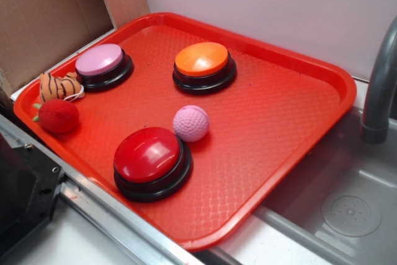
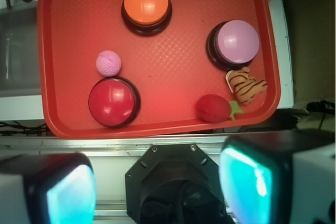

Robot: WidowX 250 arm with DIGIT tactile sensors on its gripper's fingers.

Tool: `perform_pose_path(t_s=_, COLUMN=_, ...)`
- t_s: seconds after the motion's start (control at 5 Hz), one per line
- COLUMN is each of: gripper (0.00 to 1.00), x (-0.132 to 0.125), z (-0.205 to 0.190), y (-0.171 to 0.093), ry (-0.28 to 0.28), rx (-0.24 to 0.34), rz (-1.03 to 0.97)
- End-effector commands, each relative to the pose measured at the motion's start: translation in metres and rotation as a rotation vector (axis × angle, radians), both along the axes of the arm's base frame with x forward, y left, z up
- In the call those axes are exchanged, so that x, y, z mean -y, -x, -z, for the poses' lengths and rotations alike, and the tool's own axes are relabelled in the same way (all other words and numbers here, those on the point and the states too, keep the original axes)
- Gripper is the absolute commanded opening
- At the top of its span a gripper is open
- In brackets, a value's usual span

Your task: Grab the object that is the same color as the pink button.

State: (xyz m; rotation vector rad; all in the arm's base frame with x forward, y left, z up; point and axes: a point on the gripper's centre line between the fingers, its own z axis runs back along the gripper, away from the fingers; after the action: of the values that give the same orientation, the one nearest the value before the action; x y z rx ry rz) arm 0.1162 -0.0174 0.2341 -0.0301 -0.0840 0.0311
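A small light-pink dimpled ball (image 1: 190,123) (image 2: 108,63) lies on the red tray (image 1: 279,122) (image 2: 178,77), between the red-topped button (image 1: 149,156) (image 2: 112,101) and the orange-topped button (image 1: 202,61) (image 2: 146,4). The pink button (image 1: 100,61) (image 2: 236,42) stands at the tray's far left in the exterior view. In the wrist view my gripper (image 2: 160,187) hangs high above the tray's near edge, well short of the ball. Its jaws are wide apart, with nothing between the teal pads (image 2: 247,182). The exterior view does not show the gripper.
A fuzzy red ball (image 1: 57,116) (image 2: 213,108) and a striped tiger toy (image 1: 59,86) (image 2: 247,85) lie near the pink button. A metal rail (image 1: 111,209) runs along the tray's near edge. A sink basin (image 1: 347,209) and grey faucet (image 1: 378,91) are on the right. Cardboard (image 1: 43,17) stands behind.
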Motion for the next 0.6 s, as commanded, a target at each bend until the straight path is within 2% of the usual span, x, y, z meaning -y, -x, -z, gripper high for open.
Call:
perform_pose_path(t_s=0.0, gripper=1.0, x=0.0, z=0.0, y=0.0, ry=0.0, rx=0.0, rz=0.0)
perform_pose_path(t_s=0.2, gripper=1.0, x=0.008, z=0.018, y=-0.017, ry=0.039, rx=0.031, rz=-0.028)
perform_pose_path(t_s=0.4, gripper=1.0, x=0.023, z=0.047, y=-0.042, ry=0.02, rx=0.072, rz=-0.1)
